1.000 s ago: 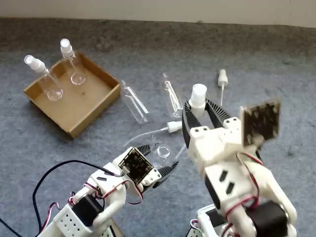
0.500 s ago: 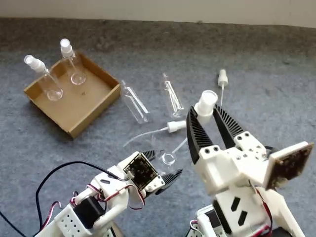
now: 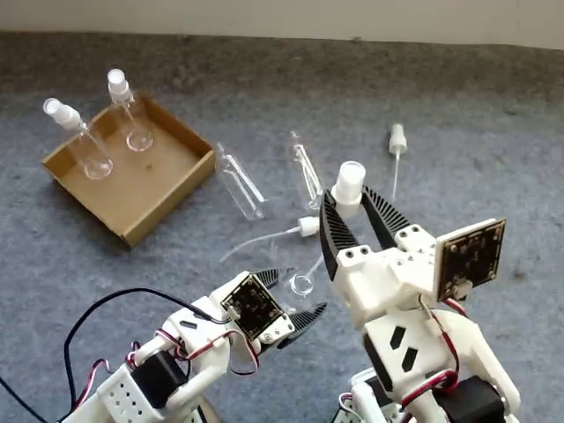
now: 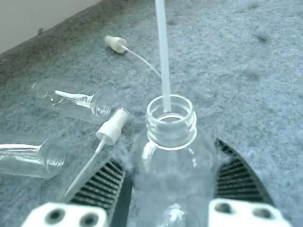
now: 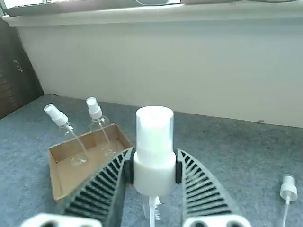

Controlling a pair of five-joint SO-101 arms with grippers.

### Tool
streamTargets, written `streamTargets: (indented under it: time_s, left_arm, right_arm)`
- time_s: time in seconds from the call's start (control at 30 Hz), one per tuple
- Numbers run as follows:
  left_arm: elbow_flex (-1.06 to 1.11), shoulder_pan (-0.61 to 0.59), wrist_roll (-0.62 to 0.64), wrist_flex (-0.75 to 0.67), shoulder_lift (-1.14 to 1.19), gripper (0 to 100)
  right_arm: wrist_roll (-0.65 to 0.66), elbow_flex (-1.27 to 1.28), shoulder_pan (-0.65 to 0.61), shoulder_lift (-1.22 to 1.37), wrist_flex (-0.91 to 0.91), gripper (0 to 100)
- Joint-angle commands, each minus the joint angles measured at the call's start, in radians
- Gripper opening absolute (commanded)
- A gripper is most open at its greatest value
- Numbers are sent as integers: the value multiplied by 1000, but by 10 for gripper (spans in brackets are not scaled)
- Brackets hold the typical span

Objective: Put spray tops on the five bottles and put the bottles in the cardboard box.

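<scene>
Left end effector (image 3: 289, 295): nearest the camera in the high view; its two fingers are clamped on the body of a clear bottle (image 4: 170, 156).
Held bottle: upright with its open mouth facing up. Judged to be braced this way so that a top can go in from above.
Right end effector (image 5: 154, 163): just beyond and above the bottle, pointing nearly level. It is closed around the collar of a white spray top (image 5: 154, 142), with the nozzle head standing free above the fingers.
Tube (image 4: 162, 52): hangs straight down from the gripped top, and its lower end sits inside the bottle mouth. The top itself is not yet seated on the neck.
Step in hand: lowering and fastening, as judged. The tube must stay centred or the collar will catch on the rim.
Loose spray top (image 3: 308, 226): lies on the grey desk (image 3: 493, 115) just beyond the held bottle, tube trailing.
Lying bottles (image 3: 240, 181) (image 3: 306, 167): on their sides mid-desk; no top is seen on either neck.
Far spray top (image 3: 397, 139): lies apart, awaiting a bottle.
Cardboard box (image 3: 167, 201): at the far side. It holds two capped bottles (image 3: 88, 145) (image 3: 132, 119), both standing.
Progress: two of five boxed, as judged.
</scene>
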Motion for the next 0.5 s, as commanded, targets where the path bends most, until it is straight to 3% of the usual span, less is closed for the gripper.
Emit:
streamTargets:
  time_s: [0.0, 0.13, 0.47]
  left_arm:
    - [22, 7, 3, -3, -7, 74]
    - [22, 5, 3, -5, -8, 74]
    - [21, -87, 5, -83, -8, 74]
  right_arm:
    - [5, -2, -94, -2, -28, 70]
    - [11, 21, -150, -2, -28, 70]
    - [14, 21, -150, -2, 99, 70]
